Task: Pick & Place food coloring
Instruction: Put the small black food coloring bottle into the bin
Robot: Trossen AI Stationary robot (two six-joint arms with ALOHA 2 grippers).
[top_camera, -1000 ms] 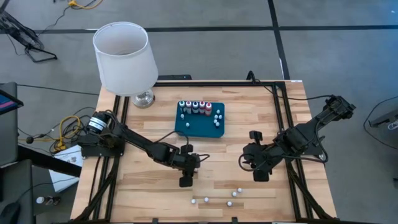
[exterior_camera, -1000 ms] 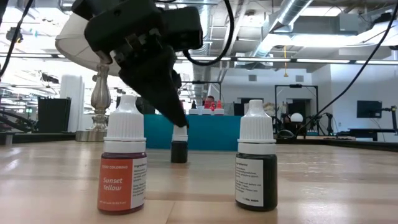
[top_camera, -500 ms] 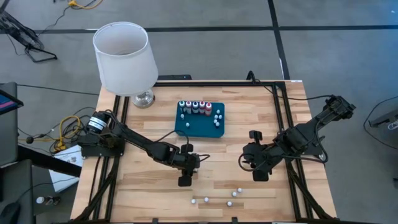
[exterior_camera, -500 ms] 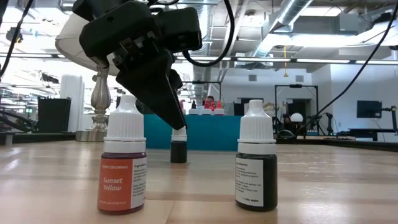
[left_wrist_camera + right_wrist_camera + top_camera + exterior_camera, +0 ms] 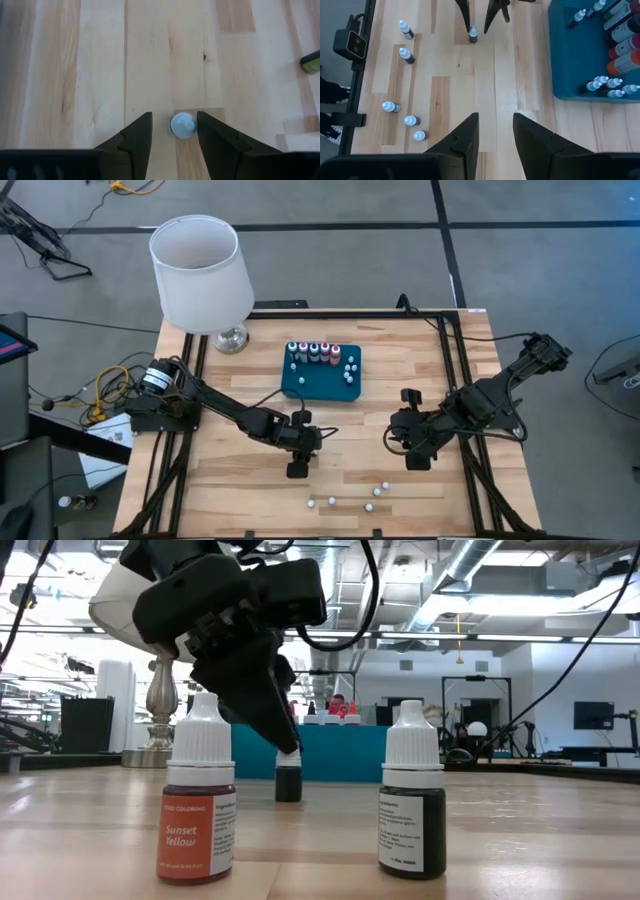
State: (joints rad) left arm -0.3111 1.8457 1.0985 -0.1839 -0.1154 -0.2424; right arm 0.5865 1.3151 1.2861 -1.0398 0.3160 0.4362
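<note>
Straddling a small dark bottle (image 5: 182, 125) that stands upright mid-desk, the left pincer (image 5: 172, 131) is spread, one finger either side — lined up to pinch it. The right pincer (image 5: 495, 132) waits, spread and empty, near the teal tray (image 5: 320, 385).

1. A pale wooden surface (image 5: 250, 480) of butcher-block planks fills the middle of the high view, edged by a black metal frame (image 5: 450, 330).
2. A lamp stands at the far left corner, with a white drum shade (image 5: 198, 272) and a silvery base (image 5: 231, 338); in the low view its turned silver stem (image 5: 163, 700) rises at the left.
3. A flat dark teal tray (image 5: 320, 383) lies on the far half of the surface, near the middle.
4. Yellow and black cables (image 5: 105, 385) coil on the floor left of the surface.
5. The floor is grey concrete (image 5: 400, 270) crossed by dark lines.
6. Beyond the surface, the low view shows an open workshop with ceiling ducts (image 5: 480, 570) and a dark monitor (image 5: 593, 715) at the right.
</note>
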